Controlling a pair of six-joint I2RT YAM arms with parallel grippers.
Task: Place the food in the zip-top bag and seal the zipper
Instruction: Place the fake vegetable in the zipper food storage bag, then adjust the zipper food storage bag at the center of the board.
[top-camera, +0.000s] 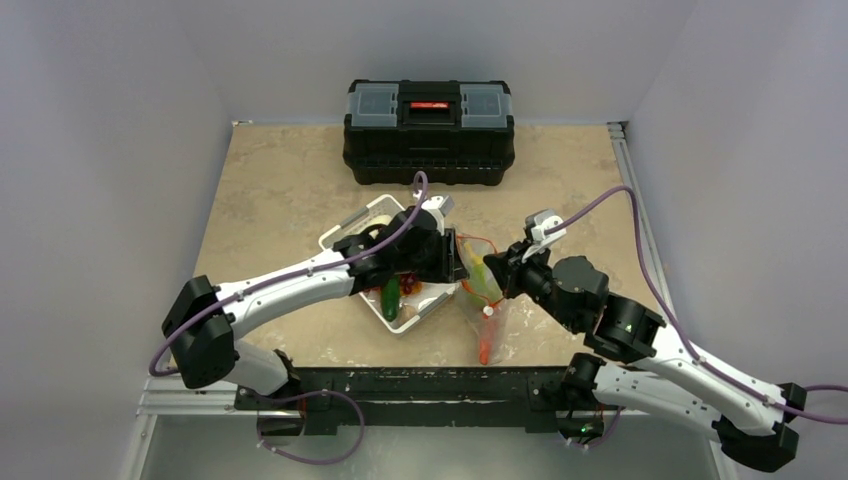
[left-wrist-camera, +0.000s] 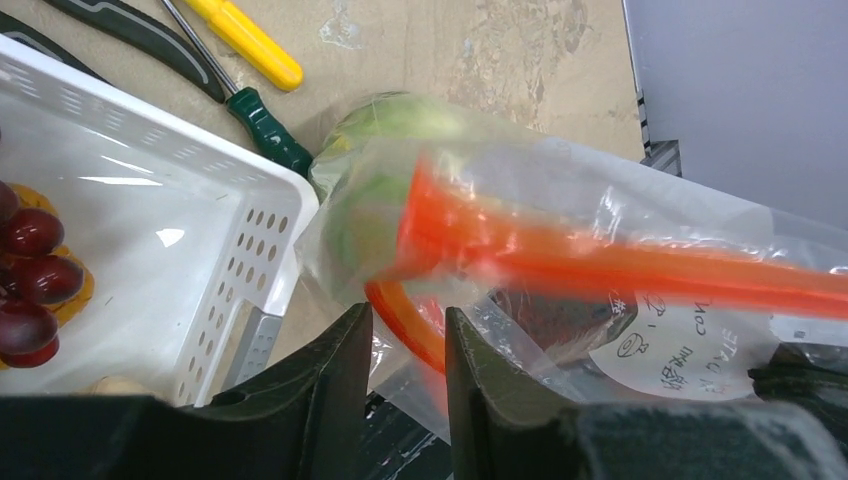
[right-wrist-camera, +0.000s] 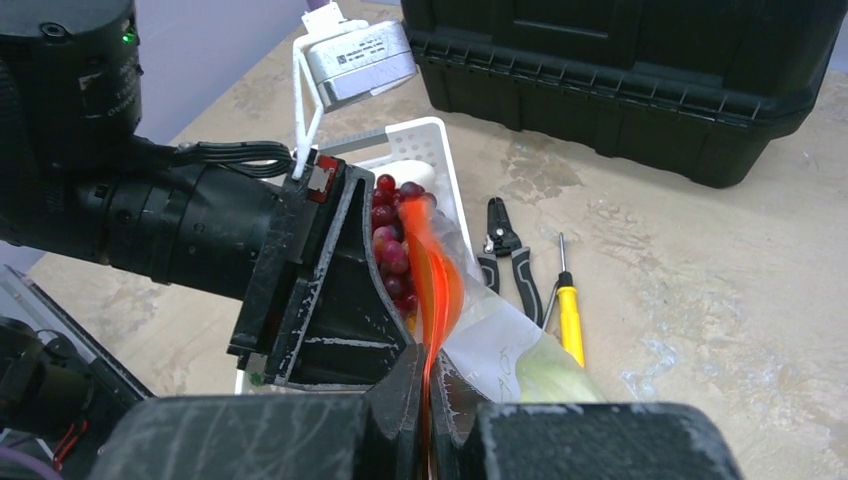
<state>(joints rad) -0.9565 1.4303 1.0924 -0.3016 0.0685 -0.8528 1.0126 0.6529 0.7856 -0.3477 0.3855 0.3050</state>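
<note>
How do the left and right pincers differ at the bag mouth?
The right pincer is pinched tight on the zipper, fingers almost touching; the left pincer has its fingers apart, with zipper and clear plastic between them. The left pincer reaches over the white basket; the right pincer comes from the other side. Both are at the zip-top bag's mouth.

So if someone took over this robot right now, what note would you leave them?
Left gripper: jaws closing on the zipper at the zip-top bag mouth.
Right gripper: jaws shut on the zipper.
Done: cabbage is inside the bag.
Left: grapes and cucumber lie in the white basket; bag them, then seal.
</note>
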